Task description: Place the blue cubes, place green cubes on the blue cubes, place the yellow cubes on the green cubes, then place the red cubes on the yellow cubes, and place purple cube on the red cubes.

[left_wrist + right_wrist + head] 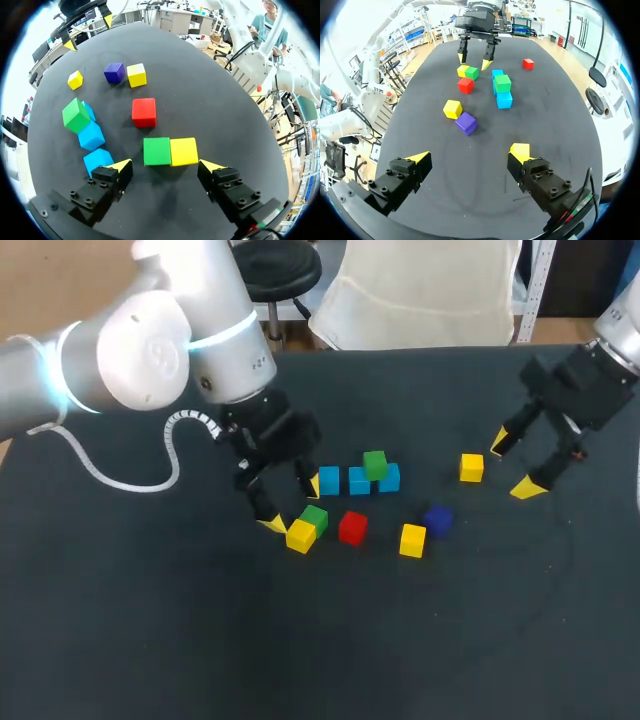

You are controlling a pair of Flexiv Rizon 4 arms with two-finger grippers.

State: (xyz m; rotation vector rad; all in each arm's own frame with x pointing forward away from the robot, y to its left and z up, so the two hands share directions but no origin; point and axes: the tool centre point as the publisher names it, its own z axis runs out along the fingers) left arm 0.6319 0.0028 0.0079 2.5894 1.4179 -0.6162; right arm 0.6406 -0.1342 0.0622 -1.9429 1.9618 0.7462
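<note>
Green cube (157,151) and yellow cube (183,151), touching side by side, lie btwn the yellow tips of the L gripper (165,167). Its fingers stand wide apart and grip nothing. A gap shows on the green side; the yellow side is close to its tip, contact can't be told. L arm (150,350) comes in from the table's left edge.

Just ahead of the pair a red cube (144,112) stands alone. Beside it, nr the middle of the table (150,640), 3 blue cubes (91,135) form a row parallel to the far edge. A second green cube (76,115) sits on top, toward the row's right end; exactly which blue it rests on can't be told.

Further out toward the right edge are a second yellow cube (136,75) and the purple cube (114,72), just beside each other, purple a bit nearer the far edge. A third yellow cube (471,468) sits apart, closer to the right edge, nr the far fingertip of the R gripper (512,466).

R gripper is over the table nr the right edge, fingers spread wide, nothing btwn them. A second red cube (528,63) shows only in the R wrist view, beside the L gripper on its far-edge side.
</note>
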